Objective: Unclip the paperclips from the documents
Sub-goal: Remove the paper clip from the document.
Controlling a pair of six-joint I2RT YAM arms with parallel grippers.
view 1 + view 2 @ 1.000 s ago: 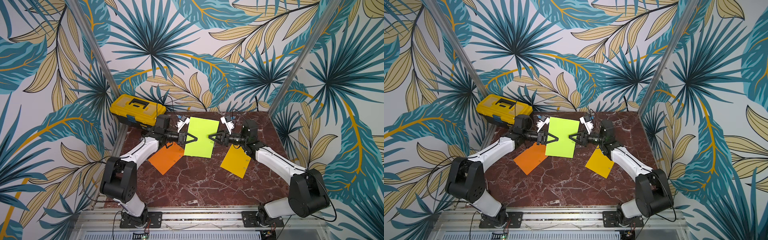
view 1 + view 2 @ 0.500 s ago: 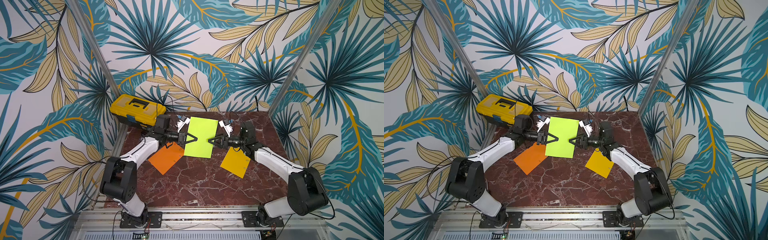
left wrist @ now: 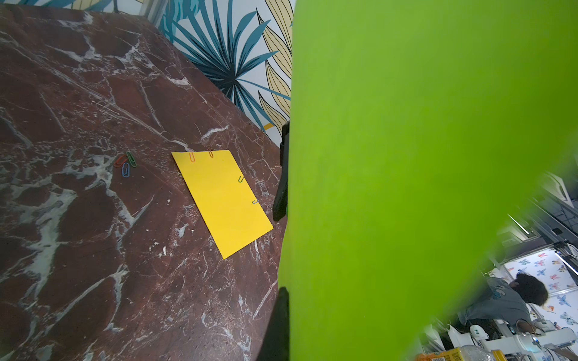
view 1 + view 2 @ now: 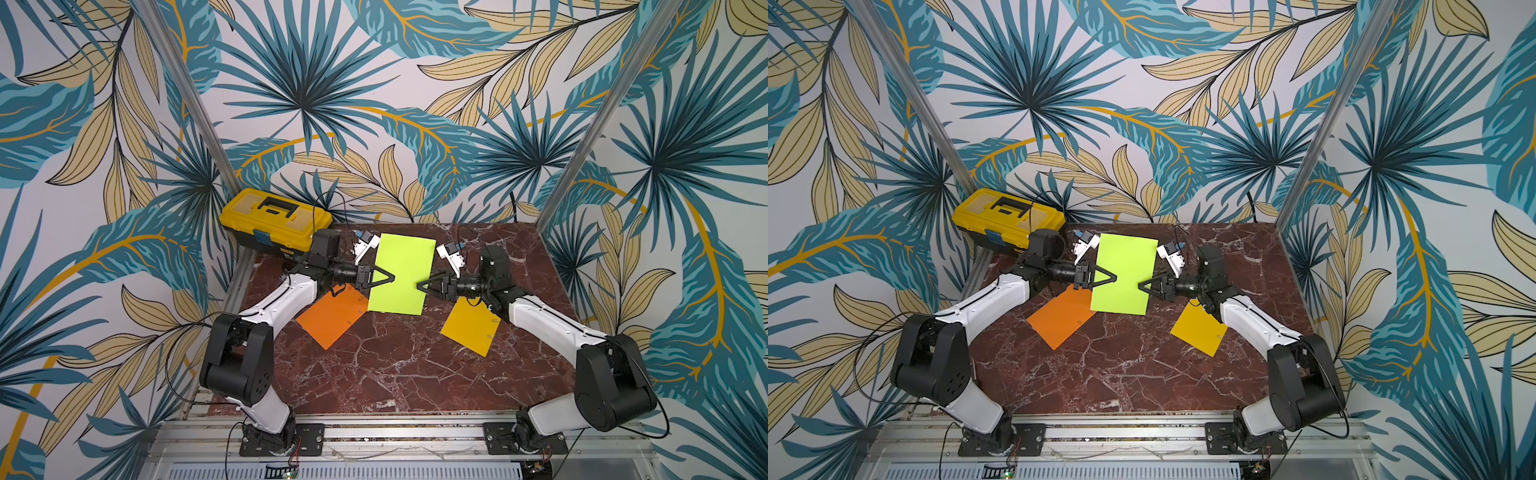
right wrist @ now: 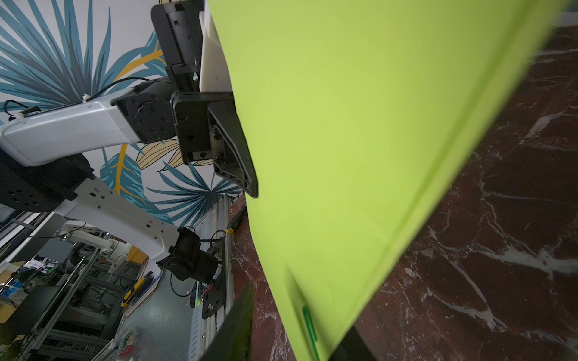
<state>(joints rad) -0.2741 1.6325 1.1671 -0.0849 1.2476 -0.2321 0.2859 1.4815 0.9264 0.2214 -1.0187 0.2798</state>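
The right gripper (image 4: 419, 286) has come nearer and a little lower since a second ago and now reaches the right edge of the lime green sheet (image 4: 401, 274), while the left gripper (image 4: 390, 277) stays clamped on that sheet's left edge. The sheet hangs between the two arms, lifted off the table (image 4: 395, 374) towards its far side. In both top views its lower left corner covers a corner of the orange sheet (image 4: 332, 318). In the right wrist view the right gripper's fingers (image 5: 237, 325) stand a little apart on either side of the green sheet's edge. A strip of marble shows between one finger and the paper, and a green paperclip (image 5: 309, 325) sits on that edge between them. The orange sheet lies flat to the left and nearer. The golden yellow sheet (image 4: 471, 328) lies flat to the right, under the right arm. The left wrist view shows four paperclips (image 3: 192, 157) still on two of the yellow sheet's edges. Three loose paperclips (image 3: 126, 164), red, green and blue, lie together on the marble apart from it. A yellow toolbox (image 4: 274, 220) sits at the far left corner.
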